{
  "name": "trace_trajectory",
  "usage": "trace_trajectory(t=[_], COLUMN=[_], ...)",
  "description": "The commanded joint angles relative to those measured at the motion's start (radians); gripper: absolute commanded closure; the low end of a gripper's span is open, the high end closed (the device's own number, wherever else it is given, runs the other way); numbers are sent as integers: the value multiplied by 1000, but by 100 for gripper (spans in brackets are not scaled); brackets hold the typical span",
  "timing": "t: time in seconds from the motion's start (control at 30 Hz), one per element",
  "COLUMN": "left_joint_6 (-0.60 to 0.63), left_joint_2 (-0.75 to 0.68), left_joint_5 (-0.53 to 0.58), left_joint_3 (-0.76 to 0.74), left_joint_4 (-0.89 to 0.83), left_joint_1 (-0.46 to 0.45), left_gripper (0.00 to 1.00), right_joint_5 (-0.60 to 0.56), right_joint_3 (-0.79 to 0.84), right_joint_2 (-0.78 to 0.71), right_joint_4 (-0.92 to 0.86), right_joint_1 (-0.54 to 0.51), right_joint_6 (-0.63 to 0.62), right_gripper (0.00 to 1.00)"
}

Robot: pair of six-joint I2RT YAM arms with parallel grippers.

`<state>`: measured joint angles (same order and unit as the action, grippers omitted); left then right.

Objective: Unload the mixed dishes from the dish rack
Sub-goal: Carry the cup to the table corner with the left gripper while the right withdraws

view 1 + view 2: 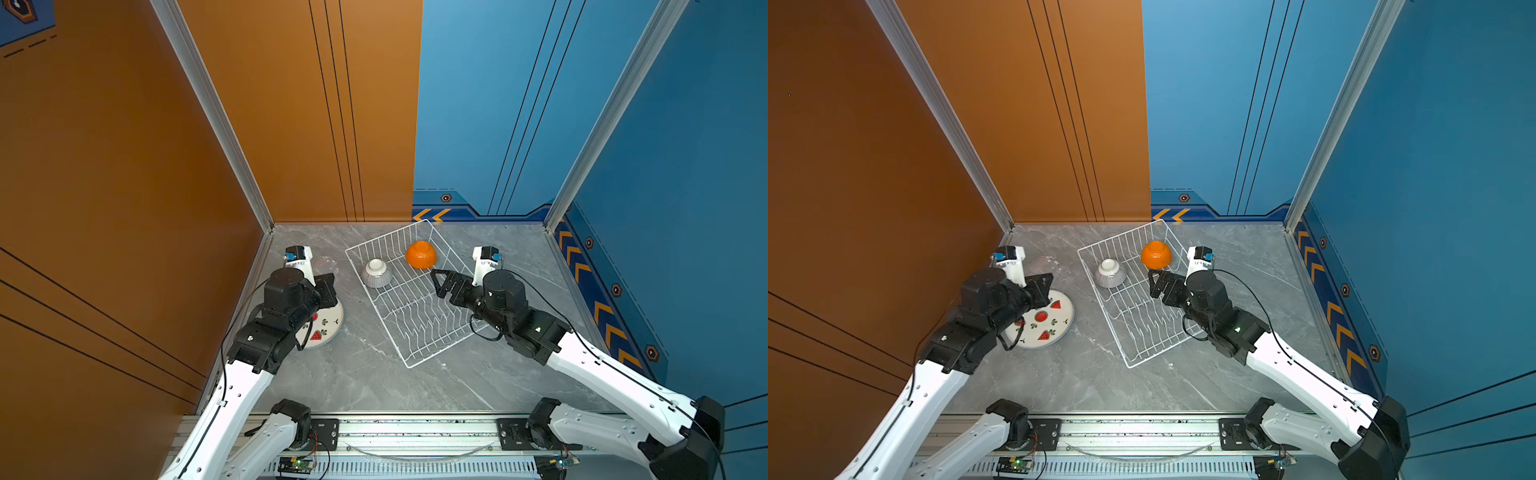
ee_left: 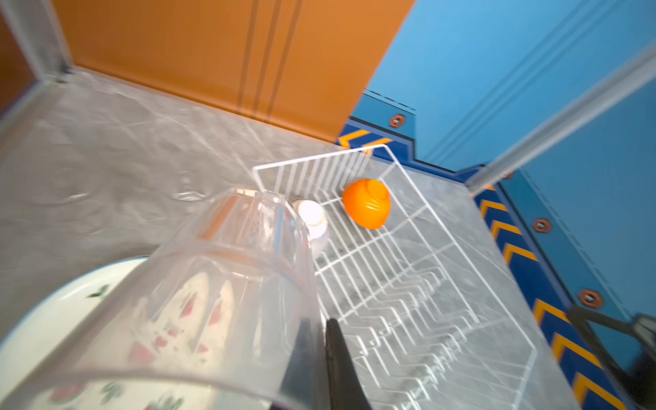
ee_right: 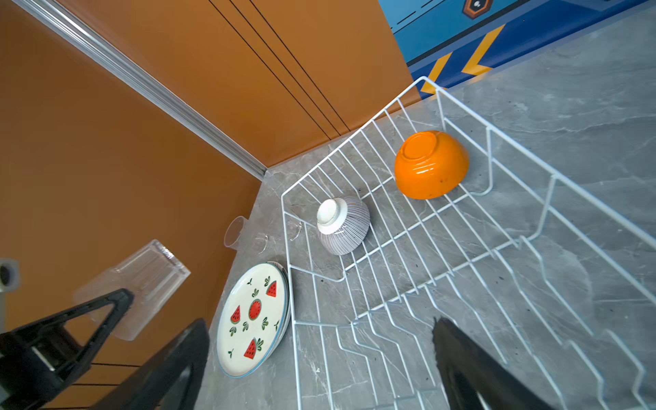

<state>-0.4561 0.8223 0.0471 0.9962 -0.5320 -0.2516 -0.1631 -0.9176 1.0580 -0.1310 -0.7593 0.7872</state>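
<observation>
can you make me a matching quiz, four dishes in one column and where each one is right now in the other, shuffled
Dishes:
1. orange bowl
2. striped bowl
3. watermelon plate
4. faceted clear glass

Places:
a. lying flat on the table, left of the dish rack
b. pinched by the left gripper, off the table
c. upside down in the dish rack, by its right wall
d. upside down in the dish rack, by its left wall

Pairs: 1-c, 2-d, 3-a, 4-b
</observation>
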Motion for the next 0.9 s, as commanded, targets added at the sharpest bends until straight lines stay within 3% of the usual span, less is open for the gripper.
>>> trace_trajectory(t=[0.0,0.17,0.37,0.47,0.63,0.87], left_joint_6=[128,172,178,176,208,187], left_joint_2=[20,132,308,406,596,818], left_joint_5=[114,100,37,4,67,23], left_joint_3=[103,188,236,281,391,536], left_joint_4=[-235,-290,-290,-290,-290,-279], left_joint_1=[118,307,464,509,543,582], left_gripper=[100,100,100,100,100,100], right_joint_5=[-58,-19,22,27,43,43], right_joint_3=[46,95,139,159,190,211], right_joint_2=[-40,-100,-207,-260,-322,-366], right_joint_4=[-35,-53,-95,-120,-140,-172], right_joint_1=[5,38,91,110,132,147], right_joint_6=[-58,-86,-112,-120,-114,-106], right_gripper=[1,1,0,0,0,0])
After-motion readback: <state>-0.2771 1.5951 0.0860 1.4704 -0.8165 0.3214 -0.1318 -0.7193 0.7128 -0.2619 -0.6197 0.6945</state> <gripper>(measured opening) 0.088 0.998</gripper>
